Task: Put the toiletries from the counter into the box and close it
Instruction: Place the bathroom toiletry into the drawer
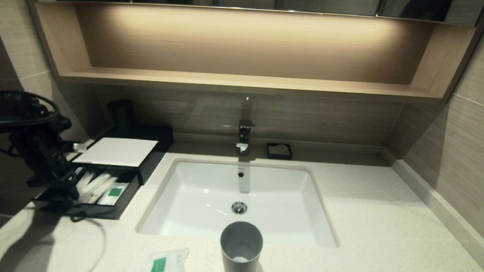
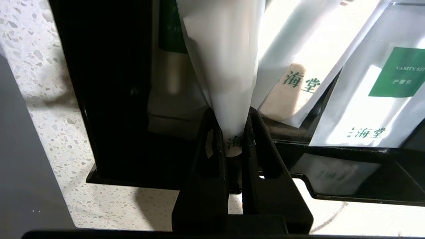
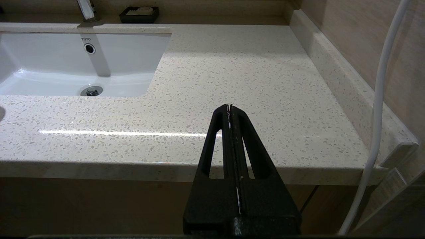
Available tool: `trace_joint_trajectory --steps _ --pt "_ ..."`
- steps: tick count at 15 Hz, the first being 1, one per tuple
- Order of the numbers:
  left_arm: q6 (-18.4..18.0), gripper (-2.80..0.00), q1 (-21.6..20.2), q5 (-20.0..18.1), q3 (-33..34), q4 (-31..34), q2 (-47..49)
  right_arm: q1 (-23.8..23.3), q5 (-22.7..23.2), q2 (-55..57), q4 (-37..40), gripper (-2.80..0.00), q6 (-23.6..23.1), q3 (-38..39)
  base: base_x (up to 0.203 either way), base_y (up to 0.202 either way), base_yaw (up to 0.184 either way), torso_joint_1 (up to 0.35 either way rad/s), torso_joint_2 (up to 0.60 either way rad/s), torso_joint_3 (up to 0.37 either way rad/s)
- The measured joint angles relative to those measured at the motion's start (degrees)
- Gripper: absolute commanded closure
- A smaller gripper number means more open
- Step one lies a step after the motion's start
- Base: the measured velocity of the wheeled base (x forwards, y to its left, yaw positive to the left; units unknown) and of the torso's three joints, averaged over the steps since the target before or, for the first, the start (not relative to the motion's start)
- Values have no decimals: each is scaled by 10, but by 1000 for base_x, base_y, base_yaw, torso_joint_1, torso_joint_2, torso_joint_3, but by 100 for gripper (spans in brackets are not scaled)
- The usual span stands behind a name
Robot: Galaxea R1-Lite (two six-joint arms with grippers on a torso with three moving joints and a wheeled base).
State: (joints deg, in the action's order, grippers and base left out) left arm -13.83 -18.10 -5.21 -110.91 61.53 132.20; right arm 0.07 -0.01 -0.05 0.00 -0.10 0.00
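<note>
The black box with a white top panel stands at the counter's left; its drawer is pulled out. My left gripper is over the drawer's front, shut on the end of a long white packet that reaches into the drawer. Other packets lie inside, one with a green label, also in the head view. A squarish packet lies on the counter at the front. My right gripper is shut and empty, off the counter's front right edge.
A grey cup stands at the counter's front, beside the squarish packet. The white sink and the faucet are in the middle. A black soap dish sits behind. A wall runs along the right.
</note>
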Motion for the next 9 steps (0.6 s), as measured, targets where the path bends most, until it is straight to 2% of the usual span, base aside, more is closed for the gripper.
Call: trace_joint_trajectory --steps 9 --pt "-5 0 -1 0 0 -4 1 0 0 0 0 0 0 0 0 0 0 0 0 0"
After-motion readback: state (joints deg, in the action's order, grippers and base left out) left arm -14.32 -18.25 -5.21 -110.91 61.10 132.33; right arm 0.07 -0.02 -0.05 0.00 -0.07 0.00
